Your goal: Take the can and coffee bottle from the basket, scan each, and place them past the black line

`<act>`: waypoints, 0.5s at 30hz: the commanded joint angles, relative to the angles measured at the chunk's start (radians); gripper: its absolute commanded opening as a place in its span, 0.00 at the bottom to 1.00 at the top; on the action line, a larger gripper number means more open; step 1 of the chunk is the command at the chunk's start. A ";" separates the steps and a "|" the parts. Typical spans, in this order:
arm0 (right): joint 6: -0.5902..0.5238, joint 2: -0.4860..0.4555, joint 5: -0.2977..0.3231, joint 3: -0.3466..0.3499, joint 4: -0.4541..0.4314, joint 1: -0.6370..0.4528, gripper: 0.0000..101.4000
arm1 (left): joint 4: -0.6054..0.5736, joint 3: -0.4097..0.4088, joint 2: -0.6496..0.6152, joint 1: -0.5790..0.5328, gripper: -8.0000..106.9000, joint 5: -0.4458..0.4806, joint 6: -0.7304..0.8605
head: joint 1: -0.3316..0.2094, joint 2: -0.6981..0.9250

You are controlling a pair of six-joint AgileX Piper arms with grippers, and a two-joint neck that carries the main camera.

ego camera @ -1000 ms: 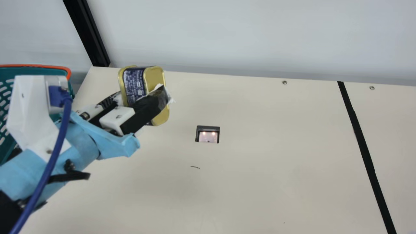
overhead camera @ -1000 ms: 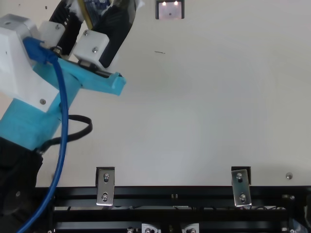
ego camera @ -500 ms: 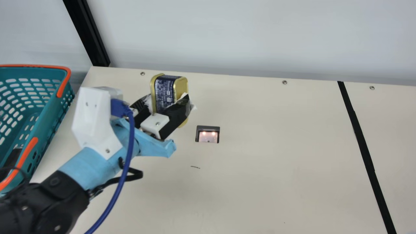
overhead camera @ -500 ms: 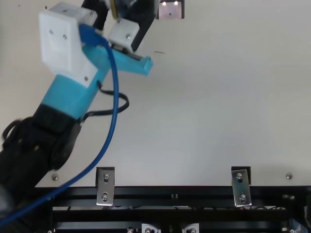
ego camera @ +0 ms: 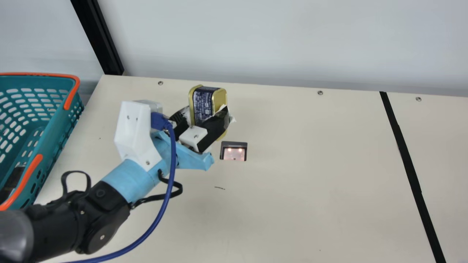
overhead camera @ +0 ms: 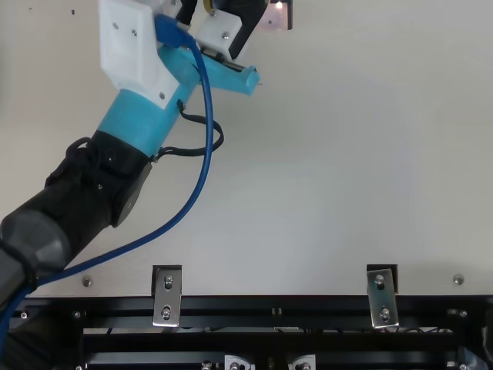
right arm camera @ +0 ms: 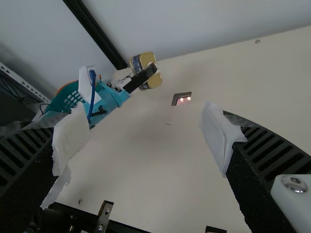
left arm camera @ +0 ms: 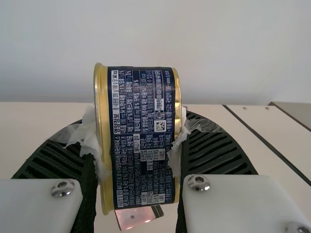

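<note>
Closest to us, in the right wrist view, our right end effector (right arm camera: 146, 138) is wide open, with white wrapping (right arm camera: 221, 138) on its tips. At the near edge of the table (ego camera: 310, 201) we see a black rail (overhead camera: 269, 306) and 2 metal brackets (overhead camera: 166, 297) in the top view. Our left arm (ego camera: 87, 215) crosses the table's near left part, a blue cable (ego camera: 168, 197) looping beside it.

Farther in, we see a small pen mark (ego camera: 219, 187), then the scanner (ego camera: 234, 151) set in the table, 2 lights glowing in it. Our left end effector (ego camera: 204, 114) grips the can (ego camera: 207, 100) by its 2 gold ends, up off the table and near the scanner; in the top view, a finger hides part of the scanner from us.

On the left stands the teal basket (ego camera: 55, 128) with orange handles; something dark (ego camera: 12, 179) lies in it, and we cannot tell what. Well to the right runs the black line (ego camera: 407, 157). Along the far edge we count 3 screws (ego camera: 320, 92), and behind are a black post (ego camera: 97, 36) and a pale wall (ego camera: 256, 36).
</note>
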 commanded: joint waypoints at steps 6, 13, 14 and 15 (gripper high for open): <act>0.000 0.000 0.000 0.000 0.000 0.000 1.00 | 0.030 -0.028 0.058 0.002 0.16 -0.021 -0.019 | -0.003 -0.006; 0.000 0.000 0.000 0.000 0.000 0.000 1.00 | 0.051 -0.086 0.130 0.004 0.16 -0.027 -0.038 | -0.003 -0.006; 0.000 0.000 0.000 0.000 0.000 0.000 1.00 | 0.053 -0.096 0.141 0.005 0.16 -0.027 -0.039 | -0.003 -0.006; 0.000 0.000 0.000 0.000 0.000 0.000 1.00 | 0.055 -0.107 0.152 0.006 0.16 -0.026 -0.040 | -0.003 -0.006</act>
